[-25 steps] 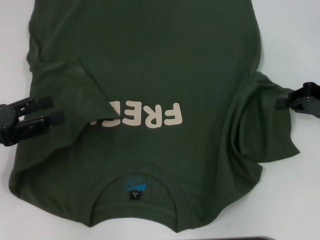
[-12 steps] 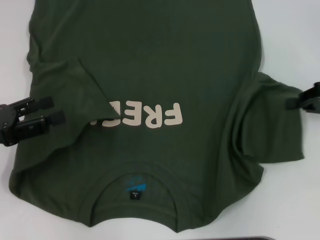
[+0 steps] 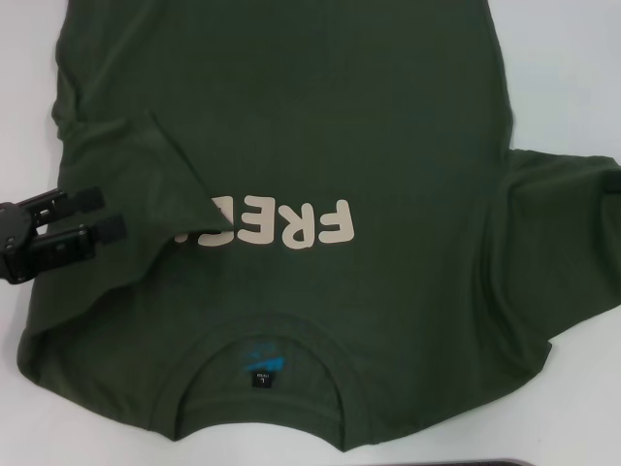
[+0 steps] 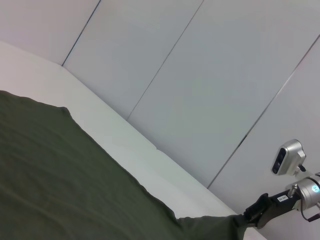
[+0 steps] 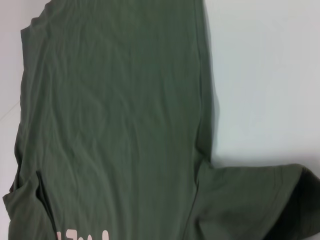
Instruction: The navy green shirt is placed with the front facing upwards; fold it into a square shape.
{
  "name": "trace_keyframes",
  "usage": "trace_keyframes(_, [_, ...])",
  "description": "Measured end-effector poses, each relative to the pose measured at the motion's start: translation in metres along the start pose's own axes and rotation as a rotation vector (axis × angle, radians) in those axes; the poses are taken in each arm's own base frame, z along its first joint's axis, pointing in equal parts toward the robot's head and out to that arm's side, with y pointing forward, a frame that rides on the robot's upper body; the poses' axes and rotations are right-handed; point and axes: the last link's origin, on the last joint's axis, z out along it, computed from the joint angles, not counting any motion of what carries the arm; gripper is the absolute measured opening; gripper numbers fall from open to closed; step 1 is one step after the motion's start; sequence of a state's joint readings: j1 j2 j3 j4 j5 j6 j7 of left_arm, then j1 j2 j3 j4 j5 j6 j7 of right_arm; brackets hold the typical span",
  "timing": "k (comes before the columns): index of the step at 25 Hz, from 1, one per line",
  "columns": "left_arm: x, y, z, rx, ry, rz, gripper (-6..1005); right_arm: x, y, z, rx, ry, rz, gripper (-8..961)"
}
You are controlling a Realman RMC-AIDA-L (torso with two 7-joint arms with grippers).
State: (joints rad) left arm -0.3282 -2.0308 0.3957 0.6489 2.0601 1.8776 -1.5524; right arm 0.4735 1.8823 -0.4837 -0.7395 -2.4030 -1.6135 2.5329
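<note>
The olive-green FREE! T-shirt (image 3: 291, 194) lies face-up filling the frame, soft and limp (pinch its hems), your left gripper (image 3: 92, 225) at left, jaws apart, empty; the right gripper's jaws cannot be told.

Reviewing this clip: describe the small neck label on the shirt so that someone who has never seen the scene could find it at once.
Start from the dark green shirt spread over the white table, and go to its round collar at the edge nearest the robot. The label sits just inside that collar, below the cream lettering. It is the only bright blue patch on the fabric.
</note>
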Motion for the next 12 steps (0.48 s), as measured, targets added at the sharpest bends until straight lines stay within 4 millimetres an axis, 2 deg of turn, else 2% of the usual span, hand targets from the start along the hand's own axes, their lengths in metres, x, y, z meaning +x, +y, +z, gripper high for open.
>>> trace_keyframes(5, [0.000, 0.000, 0.000, 0.000, 0.001, 0.000, 842, 0.005, 0.006, 0.004, -0.029, 0.038, -0.012, 4])
trace_keyframes(12, [0.002, -0.001, -0.001, 0.007, 0.013, 0.002, 841, 0.007, 0.030, 0.019, -0.114, 0.100, -0.060, 4])
